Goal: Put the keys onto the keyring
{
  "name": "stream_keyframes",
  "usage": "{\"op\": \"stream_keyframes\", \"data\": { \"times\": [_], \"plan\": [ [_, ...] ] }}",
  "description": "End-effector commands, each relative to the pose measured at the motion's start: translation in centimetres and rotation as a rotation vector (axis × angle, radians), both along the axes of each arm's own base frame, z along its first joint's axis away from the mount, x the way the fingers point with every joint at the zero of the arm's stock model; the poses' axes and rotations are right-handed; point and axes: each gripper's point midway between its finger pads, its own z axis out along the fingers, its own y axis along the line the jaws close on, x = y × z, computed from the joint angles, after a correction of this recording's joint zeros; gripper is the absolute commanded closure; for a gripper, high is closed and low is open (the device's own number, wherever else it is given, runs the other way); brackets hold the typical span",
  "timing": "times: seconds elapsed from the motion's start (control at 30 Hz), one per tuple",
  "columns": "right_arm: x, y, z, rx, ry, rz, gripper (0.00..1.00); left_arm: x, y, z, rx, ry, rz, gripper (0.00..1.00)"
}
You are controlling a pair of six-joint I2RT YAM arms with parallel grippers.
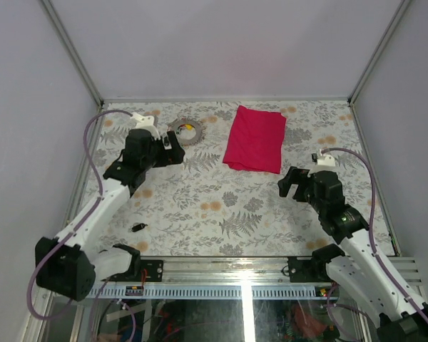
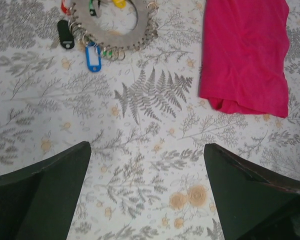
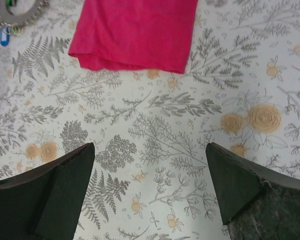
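Floral bench (image 1: 221,214): keyring (image 2: 115,40) lies just ahead of the open, empty left claw (image 2: 147,146); a stray black key (image 1: 137,227) sits well behind it; right claw (image 3: 151,145), also open, farther off.

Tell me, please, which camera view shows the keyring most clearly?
The left wrist view: the keyring is largest there, its grey band and a blue key tag distinct, though its top is cropped. The top external view shows the keyring only tiny; the right wrist view catches just a sliver at its corner.
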Motion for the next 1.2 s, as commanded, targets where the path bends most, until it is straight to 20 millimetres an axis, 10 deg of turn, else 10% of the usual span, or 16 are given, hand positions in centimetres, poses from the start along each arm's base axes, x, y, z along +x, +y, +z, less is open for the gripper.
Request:
{"op": "stream_keyframes", "data": {
  "times": [0.0, 0.57, 1.17],
  "plan": [
    [0.0, 0.9, 1.1, 0.076, 0.008, -0.001, 0.01, 4.1, -1.8, 1.7, 0.008, -0.040, -0.067, 0.00],
    [-0.9, 3.4, 0.6, 0.127, 0.058, 0.134, 0.01, 16.6, -6.4, -8.3, 0.139, 0.232, -0.229, 0.00],
    [-1.3, 3.2, 1.3, 0.078, 0.066, 0.164, 0.01, 22.2, -5.5, -14.4, 0.142, 0.340, -0.170, 0.00]
  ]
}}
